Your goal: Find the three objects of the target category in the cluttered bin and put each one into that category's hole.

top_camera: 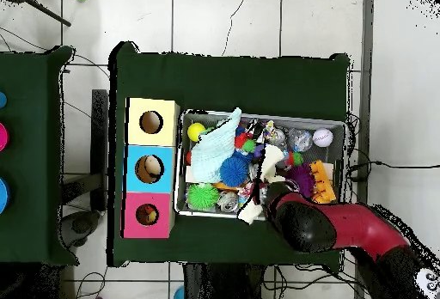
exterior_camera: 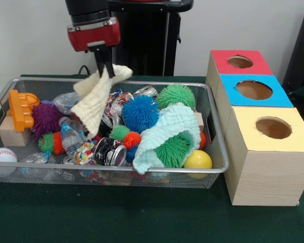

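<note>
Cream cloth (exterior_camera: 97, 98) is the thing in hand at this moment: it hangs from the gripper (exterior_camera: 106, 71) above the middle of the wire bin (exterior_camera: 219, 132). The two dark fingers are closed tight on its upper edge. From the pinch the cloth falls down in a long fold, and its lower end seems to touch the clutter, near a crushed plastic bottle (exterior_camera: 71, 134).

I judge that the step is the moving aside of a cloth that covers other objects, and the carrying to a hole has not yet begun. The three boxes stand just beside the bin: one with a red top (exterior_camera: 240, 62), one with a blue top (exterior_camera: 254, 90) and one with a yellow top (exterior_camera: 273, 127), each with a round hole. Which hole belongs to the target category, the pictures do not tell. The next move is a short shift to the right, and then the letting go of the cloth on the clutter in the bin.

The cloth looks soft and ribbed, like a knitted washcloth, of a pale cream colour. It is limp, so it may swing. A similar mint-green cloth (exterior_camera: 167, 132) lies draped over a green spiky ball (exterior_camera: 173, 151) in the near right part of the bin.
</note>
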